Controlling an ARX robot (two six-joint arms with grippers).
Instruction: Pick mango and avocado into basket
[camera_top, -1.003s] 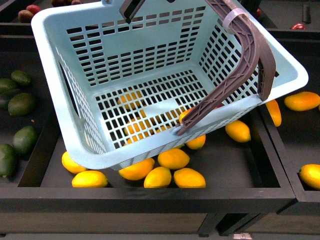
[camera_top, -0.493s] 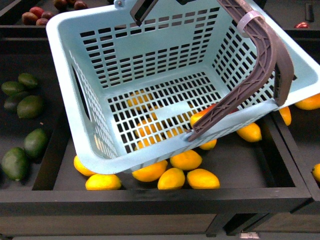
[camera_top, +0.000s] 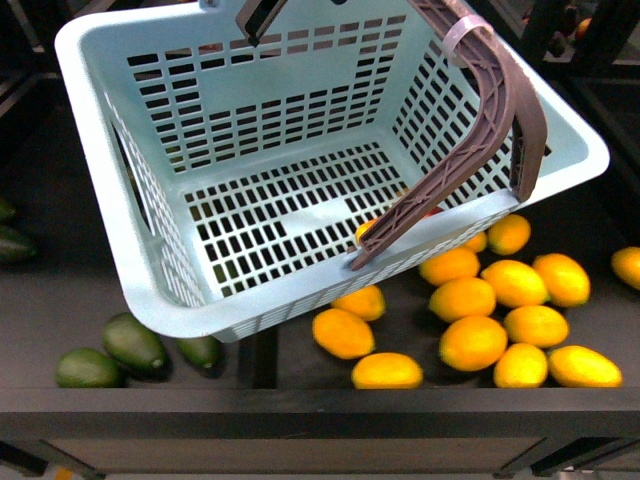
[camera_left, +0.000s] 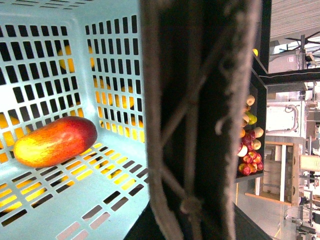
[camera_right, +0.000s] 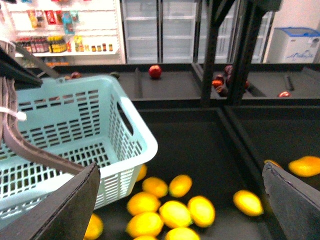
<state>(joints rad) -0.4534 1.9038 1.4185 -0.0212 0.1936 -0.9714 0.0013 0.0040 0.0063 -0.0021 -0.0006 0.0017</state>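
The light teal basket (camera_top: 95, 130) hangs tilted over the bins, with one brown handle (camera_top: 495, 110) lying across its inside. My left gripper is shut on the other brown handle (camera_left: 200, 100), which fills the left wrist view and hides the fingers. A red-to-yellow mango (camera_left: 55, 141) lies on the basket's slotted floor (camera_left: 60, 210). Three dark green avocados (camera_top: 133, 343) lie in the bin below the basket's near left corner. My right gripper (camera_right: 182, 200) is open and empty, beside the basket (camera_right: 125, 125) and above the yellow fruits.
Several plain yellow oval fruits (camera_top: 470, 340) lie in the bin at the right (camera_right: 175, 212). A black divider (camera_top: 258, 360) separates them from the avocados. The bin's black front edge (camera_top: 320, 400) runs across the bottom. Dark shelves with red fruit (camera_right: 155, 71) stand behind.
The bins have slid right in the front view. The avocados now lie under the basket's near left corner and the yellow fruits at the right. The basket stays held.
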